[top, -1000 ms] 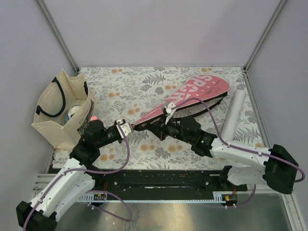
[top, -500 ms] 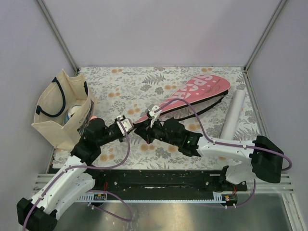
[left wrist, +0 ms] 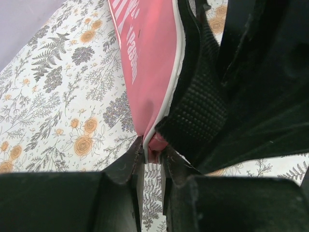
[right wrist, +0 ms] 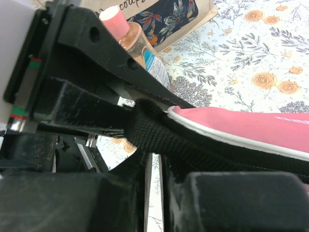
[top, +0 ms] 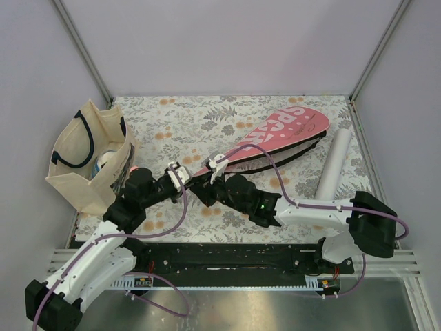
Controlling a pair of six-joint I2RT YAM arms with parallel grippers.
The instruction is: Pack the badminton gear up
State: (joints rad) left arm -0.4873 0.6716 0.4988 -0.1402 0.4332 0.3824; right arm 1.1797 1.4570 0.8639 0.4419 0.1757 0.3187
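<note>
The pink cover (top: 282,131) lettered "SPORT" lies diagonally across the table, its narrow end towards the left. My left gripper (top: 180,174) is shut on that narrow end, and the pink tip sits pinched between its fingers in the left wrist view (left wrist: 153,149). My right gripper (top: 207,187) is right beside it, shut on the black strap (right wrist: 159,128) just under the cover's white-piped edge (right wrist: 251,128). The strap also shows in the left wrist view (left wrist: 200,111). The long white tube (top: 334,162) lies at the right. The two rackets are out of view.
A beige tote bag (top: 89,155) with navy handles stands at the left edge. A small orange bottle with a pink cap (right wrist: 128,34) stands next to it, close behind my left gripper. Metal frame posts rise at the back corners.
My right arm has swung left along the cover and now meets the left gripper at the narrow end. The cover's narrow end has stayed in place. The tube has not moved.
</note>
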